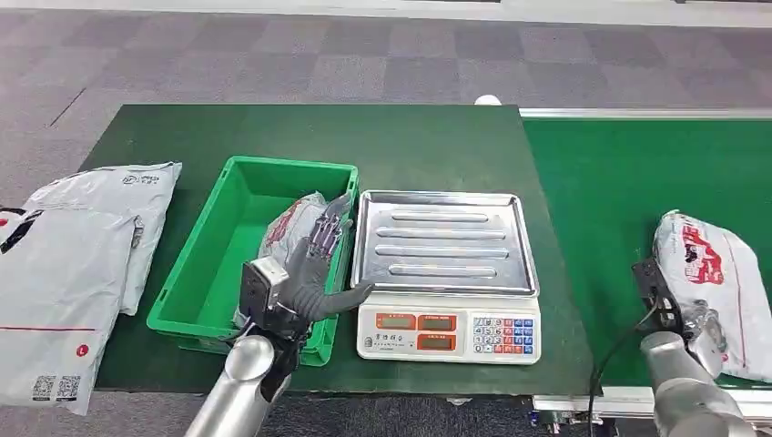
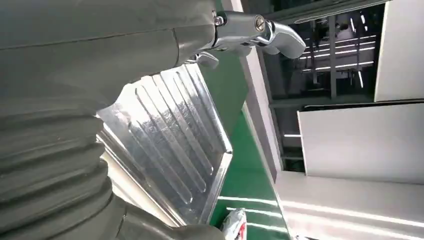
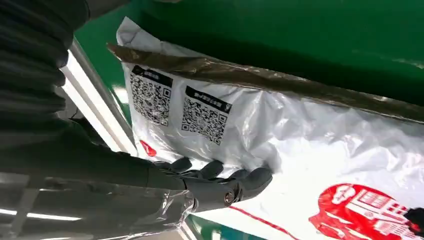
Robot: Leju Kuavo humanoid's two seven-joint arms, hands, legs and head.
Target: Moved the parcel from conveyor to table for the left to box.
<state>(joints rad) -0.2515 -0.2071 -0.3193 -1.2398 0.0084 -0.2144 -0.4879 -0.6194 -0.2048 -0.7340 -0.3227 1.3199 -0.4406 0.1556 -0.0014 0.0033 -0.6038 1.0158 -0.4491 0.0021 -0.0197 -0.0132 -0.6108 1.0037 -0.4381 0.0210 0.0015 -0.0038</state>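
A white parcel with red print [image 1: 719, 273] lies flat on the green conveyor [image 1: 601, 200] at the right. My right hand [image 1: 701, 326] is at its near left edge. In the right wrist view the fingertips [image 3: 255, 176] lie against the parcel's film [image 3: 300, 150] below two QR labels, with the thumb close by; whether they grip is unclear. A second parcel [image 1: 291, 228] lies in the green box [image 1: 196, 273]. My left hand [image 1: 314, 264] hovers over the box's right side with its fingers spread and nothing in it.
A scale with a steel tray [image 1: 443, 241] and keypad stands between the box and the conveyor; the tray [image 2: 165, 145] is close to my left hand. Several white parcels [image 1: 82, 246] are stacked at the table's left end.
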